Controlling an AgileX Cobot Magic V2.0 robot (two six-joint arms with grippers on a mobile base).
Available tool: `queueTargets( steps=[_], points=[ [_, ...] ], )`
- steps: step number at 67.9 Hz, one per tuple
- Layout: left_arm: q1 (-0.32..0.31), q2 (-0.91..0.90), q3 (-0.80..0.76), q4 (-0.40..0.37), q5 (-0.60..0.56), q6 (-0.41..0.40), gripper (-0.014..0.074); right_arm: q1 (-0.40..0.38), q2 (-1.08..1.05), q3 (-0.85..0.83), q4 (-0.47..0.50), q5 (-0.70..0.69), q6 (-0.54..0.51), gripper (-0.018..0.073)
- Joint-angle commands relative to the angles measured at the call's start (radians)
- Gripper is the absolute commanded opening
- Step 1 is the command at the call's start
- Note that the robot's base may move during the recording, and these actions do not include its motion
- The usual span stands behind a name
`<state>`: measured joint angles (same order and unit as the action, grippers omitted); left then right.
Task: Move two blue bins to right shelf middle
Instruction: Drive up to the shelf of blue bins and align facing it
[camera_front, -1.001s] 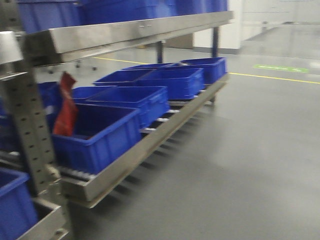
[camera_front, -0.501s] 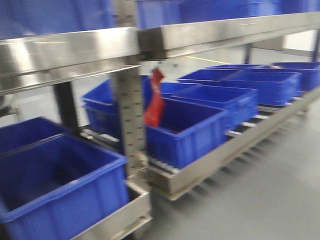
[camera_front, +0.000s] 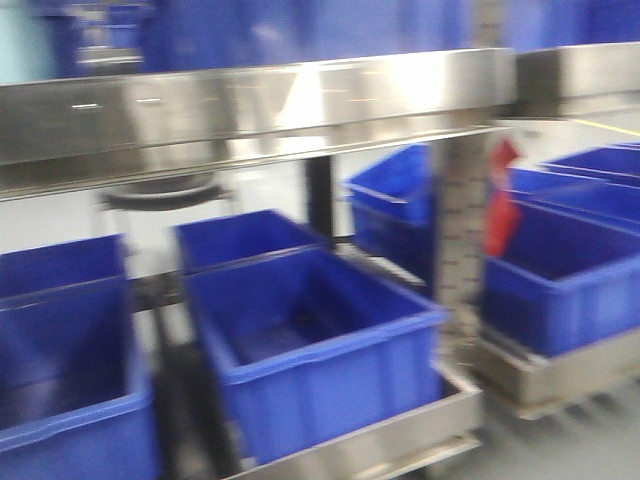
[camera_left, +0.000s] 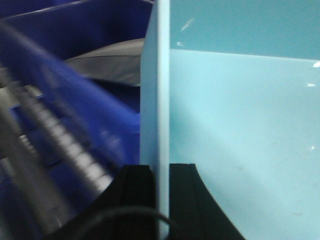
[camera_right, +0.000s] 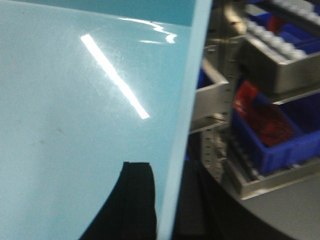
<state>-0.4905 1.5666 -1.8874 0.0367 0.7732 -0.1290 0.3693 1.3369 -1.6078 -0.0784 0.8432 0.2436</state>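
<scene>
Shelving in steel (camera_front: 250, 110) fills the smeared front view, with dark blue bins (camera_front: 320, 360) on its lower level; from the blur we judge the base is travelling with a load, the carry step of the task. We hold a pale blue bin (camera_left: 240, 125) between both arms. The left gripper (camera_left: 161, 172) has its black fingers closed on either side of one thin wall, and the right gripper (camera_right: 167, 172) pinches another wall the same way; the bin's underside is out of sight. To do this well we'd hold both grips level and matched so the walls don't twist, and turn slowly; the upright (camera_front: 460, 230) stands close and could catch a corner; which bay is the right shelf's middle we cannot tell. Below, the floor (camera_right: 290, 215) is smooth and grey; a roller track (camera_right: 270, 35) lines the shelf beds — a bin set down there may roll; a red item (camera_front: 500, 200) sits in one bin.
</scene>
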Motion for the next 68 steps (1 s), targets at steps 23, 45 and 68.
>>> queueTargets(
  steps=[23, 45, 68],
  points=[
    [-0.004, -0.009, -0.010, -0.026, -0.066, -0.005, -0.0111, 0.005, -0.012, -0.007, 0.026, -0.045, -0.024, -0.0153],
    [-0.004, -0.009, -0.010, -0.026, -0.066, -0.005, -0.0111, 0.005, -0.012, -0.007, 0.026, -0.045, -0.024, -0.0153],
    [-0.004, -0.009, -0.010, -0.026, -0.066, -0.005, -0.0111, 0.005, -0.012, -0.007, 0.026, -0.045, -0.024, -0.0153]
  ],
)
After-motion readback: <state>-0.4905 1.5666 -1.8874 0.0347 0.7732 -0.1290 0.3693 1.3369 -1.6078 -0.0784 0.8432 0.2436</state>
